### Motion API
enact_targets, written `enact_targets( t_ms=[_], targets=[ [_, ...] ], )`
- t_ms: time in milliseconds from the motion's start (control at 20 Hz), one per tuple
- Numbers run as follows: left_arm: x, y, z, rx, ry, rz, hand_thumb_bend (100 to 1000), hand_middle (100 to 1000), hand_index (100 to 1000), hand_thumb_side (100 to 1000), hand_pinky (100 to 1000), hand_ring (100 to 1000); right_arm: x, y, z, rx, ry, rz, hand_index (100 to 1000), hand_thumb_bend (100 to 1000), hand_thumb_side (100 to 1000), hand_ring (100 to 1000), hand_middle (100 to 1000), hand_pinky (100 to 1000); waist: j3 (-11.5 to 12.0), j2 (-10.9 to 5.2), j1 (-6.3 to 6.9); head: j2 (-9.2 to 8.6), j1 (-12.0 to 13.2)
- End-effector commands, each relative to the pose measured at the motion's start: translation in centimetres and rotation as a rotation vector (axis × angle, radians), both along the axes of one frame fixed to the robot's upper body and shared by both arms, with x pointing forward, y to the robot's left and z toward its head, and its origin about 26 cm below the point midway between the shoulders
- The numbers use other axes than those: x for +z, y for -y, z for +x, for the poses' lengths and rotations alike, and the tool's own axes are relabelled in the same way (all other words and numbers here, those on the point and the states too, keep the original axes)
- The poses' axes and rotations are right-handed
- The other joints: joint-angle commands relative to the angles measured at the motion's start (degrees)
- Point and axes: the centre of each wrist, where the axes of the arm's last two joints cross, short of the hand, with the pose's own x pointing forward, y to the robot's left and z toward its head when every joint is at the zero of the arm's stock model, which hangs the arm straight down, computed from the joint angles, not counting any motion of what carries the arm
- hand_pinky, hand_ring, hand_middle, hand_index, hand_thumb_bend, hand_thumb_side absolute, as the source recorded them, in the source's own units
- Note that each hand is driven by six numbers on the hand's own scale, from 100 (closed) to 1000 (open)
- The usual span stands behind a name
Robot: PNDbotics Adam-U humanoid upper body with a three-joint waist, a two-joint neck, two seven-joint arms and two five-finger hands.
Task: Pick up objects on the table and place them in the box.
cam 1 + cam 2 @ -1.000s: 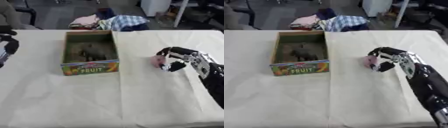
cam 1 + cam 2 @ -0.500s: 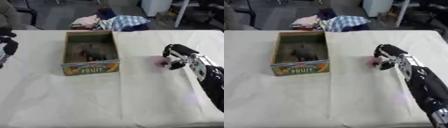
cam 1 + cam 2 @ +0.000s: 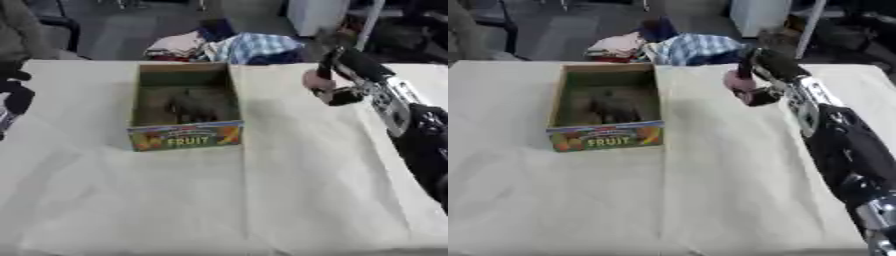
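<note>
Lifted since earlier: right hand raised off table, fingers apparently curled round pink object, right of box.

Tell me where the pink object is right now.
The pink object is held in the right robot hand, right of the fruit box.

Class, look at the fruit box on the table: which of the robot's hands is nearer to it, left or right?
Right, narrowly. The right hand is up to the right of the fruit box, fingers curled round a pink object. The left hand sits at the view's left edge, slightly farther away.
</note>
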Motion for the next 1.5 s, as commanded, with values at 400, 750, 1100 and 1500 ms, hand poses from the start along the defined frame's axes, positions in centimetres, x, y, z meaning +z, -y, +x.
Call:
enact_targets(
  t_ms=[400,750,1100,1500],
  targets=[
    [2.5,3.2,0.5,-0.158,0.073,-0.042,563,660,808,615,883,617,0.4,-8.7,1.4,0.066,-0.040,0.040,426,100,100,595,383,607,4.5,-0.07,0.52,-0.65,-2.0],
    [2.8,4.0,0.5,-0.190,0.079,-0.063,563,660,809,617,884,617,-2.8,-11.9,0.9,0.081,-0.106,0.007,607,100,154,625,484,633,5.7,0.19,0.85,-0.67,-2.8],
    [2.5,3.9,0.5,-0.191,0.067,-0.064,560,661,810,623,885,618,-3.6,-12.0,0.8,0.107,-0.146,-0.032,852,100,538,732,747,693,5.5,0.07,0.81,-0.76,-2.8],
    [2.1,3.4,0.5,-0.165,0.056,-0.064,546,662,811,635,887,618,-1.4,-9.0,1.3,0.076,-0.176,0.026,922,100,812,798,866,746,4.3,0.10,0.61,-0.91,-2.1]
  ],
)
